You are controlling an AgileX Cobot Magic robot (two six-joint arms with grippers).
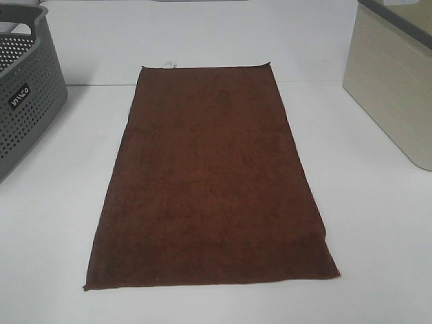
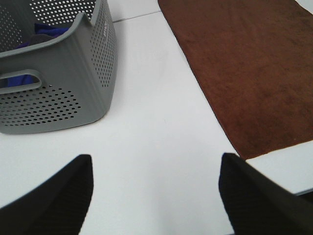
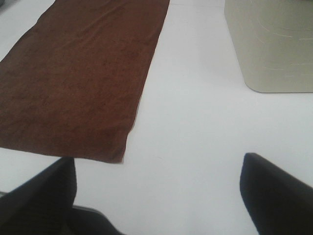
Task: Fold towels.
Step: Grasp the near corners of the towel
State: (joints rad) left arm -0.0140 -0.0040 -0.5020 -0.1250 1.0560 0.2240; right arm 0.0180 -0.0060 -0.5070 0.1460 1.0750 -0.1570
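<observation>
The dark reddish-brown towel (image 1: 210,179) lies flat and spread out lengthwise on the white table, with its small white tag (image 1: 169,65) at the far short edge. It also shows in the left wrist view (image 2: 249,68) and the right wrist view (image 3: 78,73). My left gripper (image 2: 155,188) is open and empty above the bare table, beside the towel's near left corner. My right gripper (image 3: 159,188) is open and empty above the bare table, beside the towel's near right corner. Neither gripper shows in the exterior high view.
A grey perforated basket (image 1: 23,101) stands at the far left, with blue cloth (image 2: 49,32) inside it. A beige bin (image 1: 398,88) stands at the far right, also in the right wrist view (image 3: 274,44). The table's front edge (image 2: 303,188) lies near.
</observation>
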